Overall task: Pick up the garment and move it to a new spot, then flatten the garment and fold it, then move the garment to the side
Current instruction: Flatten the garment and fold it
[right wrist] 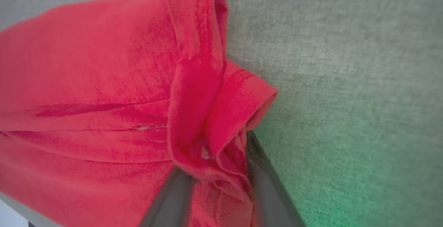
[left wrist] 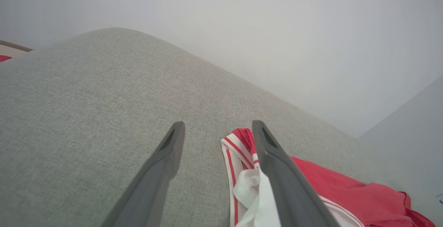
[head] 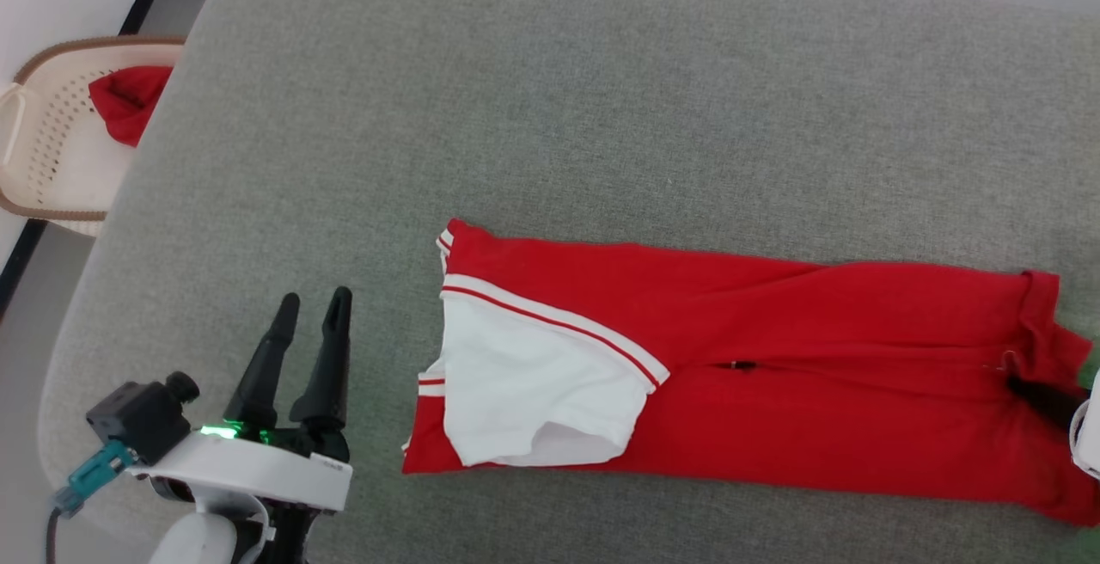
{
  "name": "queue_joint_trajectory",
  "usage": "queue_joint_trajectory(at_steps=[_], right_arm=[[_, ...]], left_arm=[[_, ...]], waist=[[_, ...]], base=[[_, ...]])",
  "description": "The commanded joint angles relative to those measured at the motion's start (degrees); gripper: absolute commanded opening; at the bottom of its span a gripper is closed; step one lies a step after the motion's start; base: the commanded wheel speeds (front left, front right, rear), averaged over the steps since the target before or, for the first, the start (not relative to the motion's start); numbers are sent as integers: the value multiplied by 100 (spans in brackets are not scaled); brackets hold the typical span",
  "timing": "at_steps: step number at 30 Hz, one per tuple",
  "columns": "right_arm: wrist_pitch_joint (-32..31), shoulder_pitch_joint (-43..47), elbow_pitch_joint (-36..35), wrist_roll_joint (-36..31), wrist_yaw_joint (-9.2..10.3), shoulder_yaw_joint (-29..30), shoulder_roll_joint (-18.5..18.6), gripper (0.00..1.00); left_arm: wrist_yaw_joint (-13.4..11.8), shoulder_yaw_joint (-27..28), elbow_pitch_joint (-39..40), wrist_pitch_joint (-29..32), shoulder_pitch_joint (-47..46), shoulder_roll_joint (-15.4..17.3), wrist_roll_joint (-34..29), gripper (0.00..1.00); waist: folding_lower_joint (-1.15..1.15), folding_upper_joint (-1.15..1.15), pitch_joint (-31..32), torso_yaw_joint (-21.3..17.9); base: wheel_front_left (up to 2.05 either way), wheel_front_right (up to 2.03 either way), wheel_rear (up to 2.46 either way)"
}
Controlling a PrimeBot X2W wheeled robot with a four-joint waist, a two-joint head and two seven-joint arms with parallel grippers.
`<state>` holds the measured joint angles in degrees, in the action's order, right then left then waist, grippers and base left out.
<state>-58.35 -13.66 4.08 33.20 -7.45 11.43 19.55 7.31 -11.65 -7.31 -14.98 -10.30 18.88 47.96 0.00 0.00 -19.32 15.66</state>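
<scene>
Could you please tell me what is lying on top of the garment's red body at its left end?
A white sleeve with red-striped trim is folded over the garment. The red fabric beneath the sleeve is covered and cannot be seen.

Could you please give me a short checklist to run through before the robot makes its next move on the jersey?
1. Fabric between the fingers of the right gripper: ok, a bunch of the garment hem sits between them.
2. That grip fully closed: not ok, its fingers stand apart with the hem between them; whether it is still closing, cannot tell.
3. The left gripper open: ok.
4. The left gripper on the garment: not ok, it hangs beside the white sleeve, apart from it.
5. The garment folded into a long strip on the grey cushion: ok.
6. The basket away from the garment: ok, it is beyond the cushion's left edge.
</scene>
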Motion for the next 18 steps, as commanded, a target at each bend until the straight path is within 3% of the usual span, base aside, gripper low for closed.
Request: queue_joint_trajectory(at_steps=[1,12,18], right_arm=[[-215,236,467,104,-6,-441,-450,0],[-52,-58,223,324,-5,-331,-233,0],[267,-179,307,118,8,-94,166,0]], left_arm=[[19,33,-11,-22,-43,-32,30,100],[24,45,88,-22,32,-88,154,100],[24,77,34,-22,111,-53,67,100]], waist=[[0,0,-22,15],[0,0,-31,-51],[0,0,134,-129]], base=[[0,0,0],[0,0,0],[0,0,0]])
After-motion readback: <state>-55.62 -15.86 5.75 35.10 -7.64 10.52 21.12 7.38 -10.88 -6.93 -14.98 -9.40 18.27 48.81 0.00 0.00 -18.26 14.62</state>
